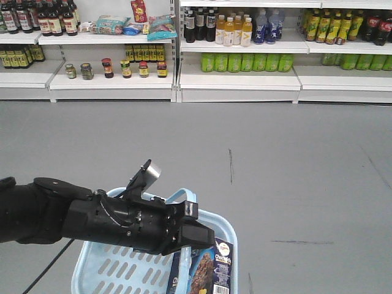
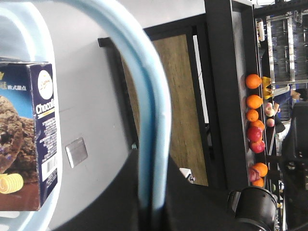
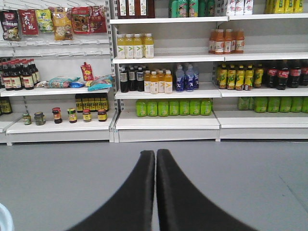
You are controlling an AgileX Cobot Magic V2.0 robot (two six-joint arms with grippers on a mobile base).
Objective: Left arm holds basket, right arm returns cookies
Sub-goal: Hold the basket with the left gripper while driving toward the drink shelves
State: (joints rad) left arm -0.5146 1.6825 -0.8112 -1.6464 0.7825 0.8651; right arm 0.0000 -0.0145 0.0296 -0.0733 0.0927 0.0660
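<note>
My left arm (image 1: pixel 92 217) reaches in from the left, and its gripper (image 1: pixel 191 236) is shut on the handle (image 1: pixel 185 197) of the light blue basket (image 1: pixel 225 228). The left wrist view shows the blue handle (image 2: pixel 155 110) running between the two black fingers of the left gripper (image 2: pixel 151 161). The cookies (image 1: pixel 207 268), a dark navy ChocoFello carton, lie inside the basket at its right side; the carton (image 2: pixel 29 134) also shows in the left wrist view. My right gripper (image 3: pixel 155 155) is shut with nothing in it, pointing at the shelves over bare floor.
Store shelves (image 1: pixel 239 82) with bottles and jars (image 1: pixel 125 68) line the far wall across a grey floor (image 1: pixel 275 159). A dark rack holding oranges and apples (image 2: pixel 253 103) shows in the left wrist view. A sliver of the basket (image 3: pixel 3 217) shows low on the left.
</note>
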